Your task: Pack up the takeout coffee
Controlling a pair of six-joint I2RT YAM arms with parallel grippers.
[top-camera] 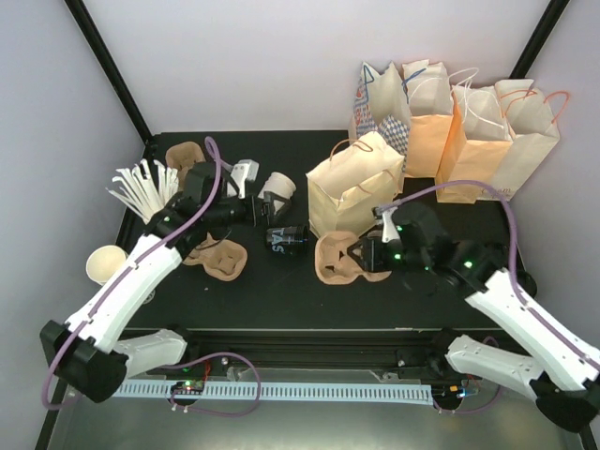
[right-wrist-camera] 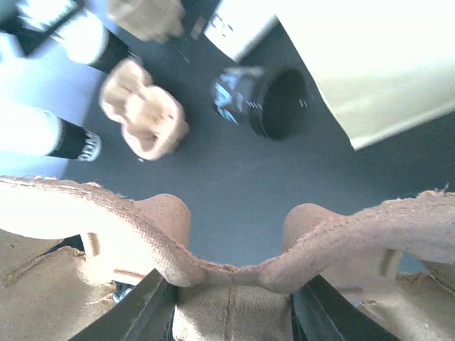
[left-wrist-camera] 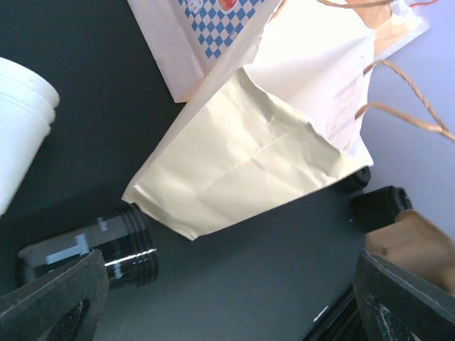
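Observation:
The takeout coffee cup (top-camera: 278, 191), white with black lettering, lies on its side left of the cream paper bag (top-camera: 354, 192). Its lettered side shows at the top of the right wrist view (right-wrist-camera: 238, 25), and a white ribbed rim, probably the same cup, at the left edge of the left wrist view (left-wrist-camera: 21, 121). No lid is in view. My left gripper (top-camera: 260, 209) is beside the cup, open and empty (left-wrist-camera: 227, 273). My right gripper (top-camera: 367, 253) is shut on the rim of a brown pulp cup carrier (right-wrist-camera: 234, 273), which it holds in the air in front of the cream bag (top-camera: 337, 261).
A black cup with pale lettering (top-camera: 286, 240) lies on its side between the arms. Two more pulp carriers (top-camera: 221, 256) (top-camera: 185, 155), a bunch of white sticks (top-camera: 142, 186) and a plain cream cup (top-camera: 105, 263) lie at the left. Several paper bags (top-camera: 469, 141) stand at the back right.

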